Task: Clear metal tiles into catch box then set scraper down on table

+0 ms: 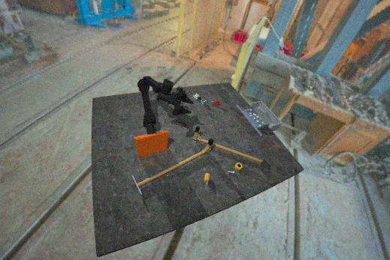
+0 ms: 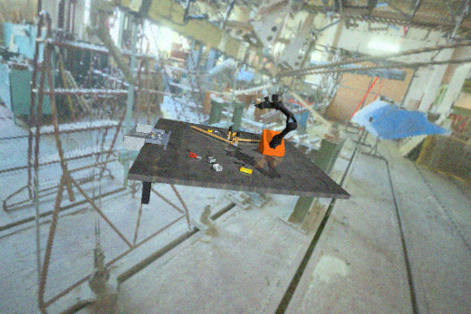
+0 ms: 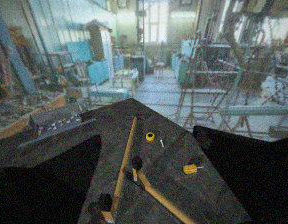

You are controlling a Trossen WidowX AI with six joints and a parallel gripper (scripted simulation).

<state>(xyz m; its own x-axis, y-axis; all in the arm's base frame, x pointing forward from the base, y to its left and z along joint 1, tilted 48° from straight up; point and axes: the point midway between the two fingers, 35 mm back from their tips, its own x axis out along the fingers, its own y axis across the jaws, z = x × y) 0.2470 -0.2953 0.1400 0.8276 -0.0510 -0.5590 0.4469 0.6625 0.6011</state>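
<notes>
The long scraper lies on the table, its wide metal blade at the left in the top view. A second wooden-handled tool with a dark end lies beside it; their black-knobbed grips are close together. Several small metal tiles lie on the steel plate at the table's edge. The catch box adjoins it; its contents are unclear. My gripper is open and empty, raised above the table, away from the scraper.
An orange block stands by the arm base. A yellow tape roll, a small screw and a yellow-handled tool lie past the scraper. Red-handled pliers and a yellow block lie elsewhere.
</notes>
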